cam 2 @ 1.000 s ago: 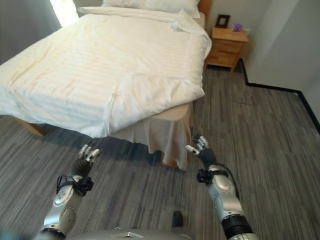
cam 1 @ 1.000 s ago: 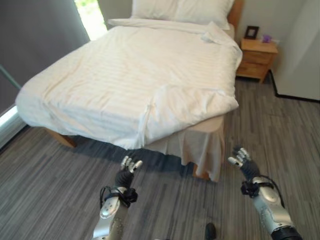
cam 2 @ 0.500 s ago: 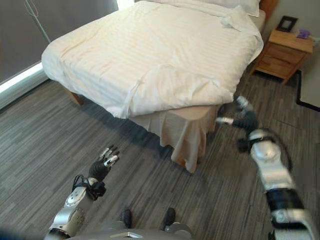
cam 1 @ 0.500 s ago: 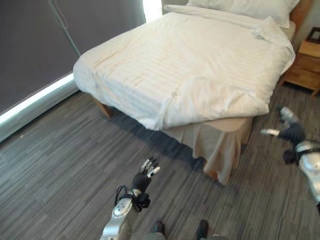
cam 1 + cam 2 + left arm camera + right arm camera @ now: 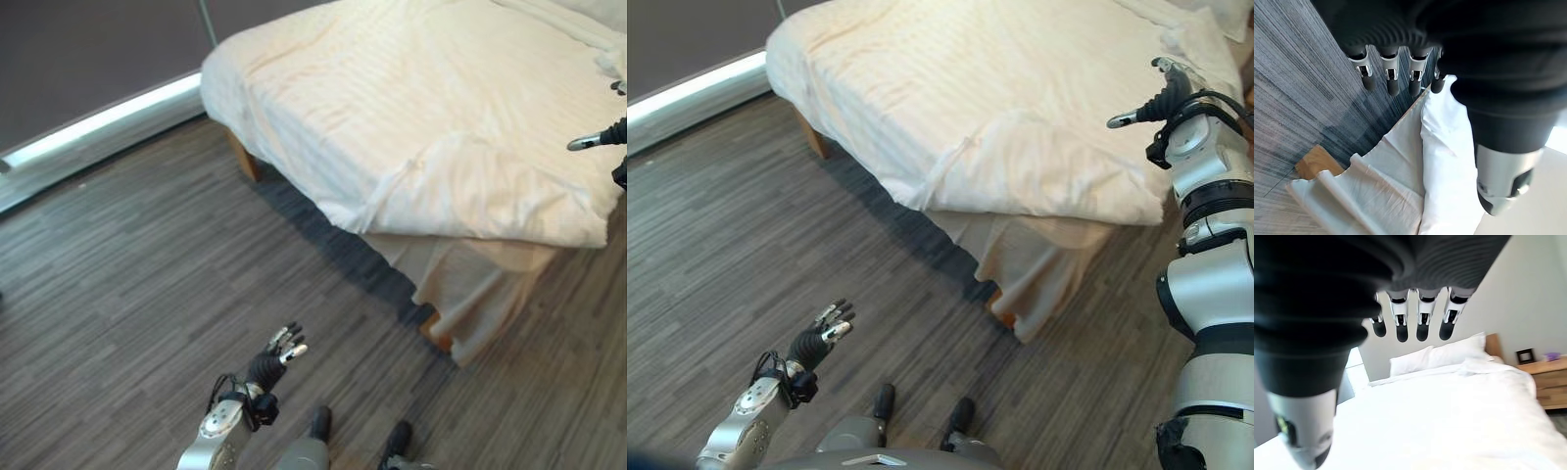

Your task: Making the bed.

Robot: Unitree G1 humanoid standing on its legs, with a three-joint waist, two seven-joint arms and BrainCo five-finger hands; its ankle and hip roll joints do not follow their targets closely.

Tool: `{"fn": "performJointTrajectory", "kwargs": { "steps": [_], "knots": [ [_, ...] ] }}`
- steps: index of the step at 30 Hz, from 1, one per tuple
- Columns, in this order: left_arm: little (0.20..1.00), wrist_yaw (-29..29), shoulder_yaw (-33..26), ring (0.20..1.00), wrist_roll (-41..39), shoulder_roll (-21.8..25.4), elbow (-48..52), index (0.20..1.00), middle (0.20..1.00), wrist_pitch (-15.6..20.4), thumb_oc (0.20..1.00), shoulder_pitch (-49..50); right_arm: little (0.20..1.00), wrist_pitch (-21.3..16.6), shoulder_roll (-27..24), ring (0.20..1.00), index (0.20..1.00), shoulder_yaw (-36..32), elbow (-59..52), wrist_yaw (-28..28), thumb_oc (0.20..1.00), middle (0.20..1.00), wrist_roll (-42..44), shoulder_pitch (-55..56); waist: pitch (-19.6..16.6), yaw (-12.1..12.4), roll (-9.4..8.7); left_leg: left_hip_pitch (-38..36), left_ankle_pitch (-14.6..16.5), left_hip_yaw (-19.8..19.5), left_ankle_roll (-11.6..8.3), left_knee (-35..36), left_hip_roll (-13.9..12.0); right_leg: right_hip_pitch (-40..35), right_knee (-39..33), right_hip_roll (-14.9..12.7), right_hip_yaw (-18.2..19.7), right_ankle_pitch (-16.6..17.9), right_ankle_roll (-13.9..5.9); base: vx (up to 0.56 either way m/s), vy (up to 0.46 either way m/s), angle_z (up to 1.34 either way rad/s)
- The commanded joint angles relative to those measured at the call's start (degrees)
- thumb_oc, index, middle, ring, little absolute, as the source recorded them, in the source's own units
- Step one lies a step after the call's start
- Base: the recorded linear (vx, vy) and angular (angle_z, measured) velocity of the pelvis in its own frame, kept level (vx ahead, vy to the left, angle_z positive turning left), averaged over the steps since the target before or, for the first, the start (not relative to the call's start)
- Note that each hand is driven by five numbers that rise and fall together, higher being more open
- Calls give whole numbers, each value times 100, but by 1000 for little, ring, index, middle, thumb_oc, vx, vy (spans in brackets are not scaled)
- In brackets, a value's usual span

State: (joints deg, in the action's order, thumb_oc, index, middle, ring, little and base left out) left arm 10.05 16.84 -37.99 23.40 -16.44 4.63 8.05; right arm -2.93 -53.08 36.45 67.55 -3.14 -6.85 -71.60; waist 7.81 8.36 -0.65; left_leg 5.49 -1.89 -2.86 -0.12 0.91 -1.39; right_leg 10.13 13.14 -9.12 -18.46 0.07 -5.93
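A white striped duvet (image 5: 1019, 98) covers the bed, and its near corner (image 5: 460, 186) lies folded back on itself. Below that corner a cream bed skirt (image 5: 1038, 264) hangs beside a wooden leg (image 5: 1315, 164). My right hand (image 5: 1166, 98) is raised at the bed's right side above the duvet's edge, open with its fingers (image 5: 1422, 318) straight and holding nothing. White pillows (image 5: 1435, 357) lie at the head of the bed. My left hand (image 5: 277, 352) hovers low over the floor, away from the bed, with its fingers (image 5: 1388, 81) open and empty.
Grey wood-plank floor (image 5: 147, 274) spreads in front of the bed. A dark curtain with a bright strip of light (image 5: 88, 122) at its foot runs along the left. A wooden nightstand (image 5: 1547, 382) stands by the headboard.
The camera has swung, shifting the whole picture. My right hand has risen from in front of the bed to above the duvet's right edge. The left hand stays low and open.
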Motion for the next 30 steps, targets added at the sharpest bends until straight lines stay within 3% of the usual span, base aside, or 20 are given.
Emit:
{"fn": "performJointTrajectory", "kwargs": {
  "steps": [1, 3, 4, 6, 7, 12, 15, 21, 30],
  "knots": [
    [1000, 139, 2, 1000, 43, 511, 538, 1000, 1000, 236, 1000, -40, 1000, 55, -218, 1000, 1000, 348, 205, -52, 1000, 1000, -261, -511, 264, -244, -333, -241, 347, -119, 225, -412, 64, 79, 1079, -438, 1352, 1071, -351, 166, 75, 56],
    [1000, 140, -1, 1000, 44, 506, 537, 1000, 1000, 236, 1000, -42, 1000, 55, -216, 1000, 1000, 357, 209, -51, 1000, 1000, -260, -522, 254, -244, -327, -226, 334, -116, 223, -407, 58, 92, 1065, -430, 1353, 1088, -346, 181, 7, 26],
    [1000, 142, -122, 1000, 14, 527, 555, 1000, 1000, 268, 1000, 23, 1000, 15, -169, 1000, 1000, 397, 227, 31, 1000, 1000, -268, -448, 259, -320, -349, -437, 440, -189, 141, -313, 39, 143, 241, -326, 1390, 770, -303, 336, -136, 25],
    [1000, 145, -177, 1000, -91, 549, 566, 1000, 1000, 319, 1000, 30, 1000, -14, -143, 1000, 1000, 501, 308, 105, 1000, 1000, -368, -370, 295, -458, -440, -656, 550, -385, 57, -154, 57, 353, -955, -174, 1658, 903, -416, 447, -232, 7],
    [1000, 94, -303, 1000, -111, 605, 616, 1000, 1000, 378, 1000, 13, 1000, 0, -342, 1000, 1000, 581, 293, 72, 1000, 1000, -534, -234, 294, -568, -505, -888, 635, -561, -35, 36, -64, 332, -1410, 53, 2004, 1020, -472, 339, -200, 10],
    [1000, 111, -380, 1000, 88, 521, 480, 1000, 1000, 291, 1000, 218, 1000, 29, -523, 1000, 1000, 295, 230, 232, 1000, 1000, -353, 32, 148, -488, -585, -889, 663, -767, -109, -82, -146, 96, -1236, 20, 1871, 952, -386, 212, -194, 64],
    [1000, 254, -220, 1000, -148, 513, 677, 1000, 1000, 256, 1000, 195, 1000, -3, -441, 1000, 1000, 472, 788, 144, 1000, 1000, -121, -415, 199, -455, -437, -470, 275, -1022, -280, -45, -353, 132, -1653, 209, 1558, 952, -216, 35, -195, 54],
    [1000, 163, 101, 1000, -177, 612, 813, 1000, 1000, 305, 1000, 47, 1000, -32, -69, 1000, 1000, 900, 879, 12, 1000, 1000, -18, -1169, 418, -428, -254, -117, 3, -1045, -322, 185, -466, 591, -1649, 301, 1525, 983, -148, -42, -61, 7],
    [1000, 17, 415, 1000, -199, 624, 826, 1000, 1000, 385, 1000, -260, 1000, -121, 468, 1000, 1000, 1265, 638, -178, 1000, 1000, 155, -1766, 636, -359, -120, 246, -167, -956, -358, 250, -441, 1153, -1400, 328, 1582, 971, -85, -26, -14, -6]
  ]
}}
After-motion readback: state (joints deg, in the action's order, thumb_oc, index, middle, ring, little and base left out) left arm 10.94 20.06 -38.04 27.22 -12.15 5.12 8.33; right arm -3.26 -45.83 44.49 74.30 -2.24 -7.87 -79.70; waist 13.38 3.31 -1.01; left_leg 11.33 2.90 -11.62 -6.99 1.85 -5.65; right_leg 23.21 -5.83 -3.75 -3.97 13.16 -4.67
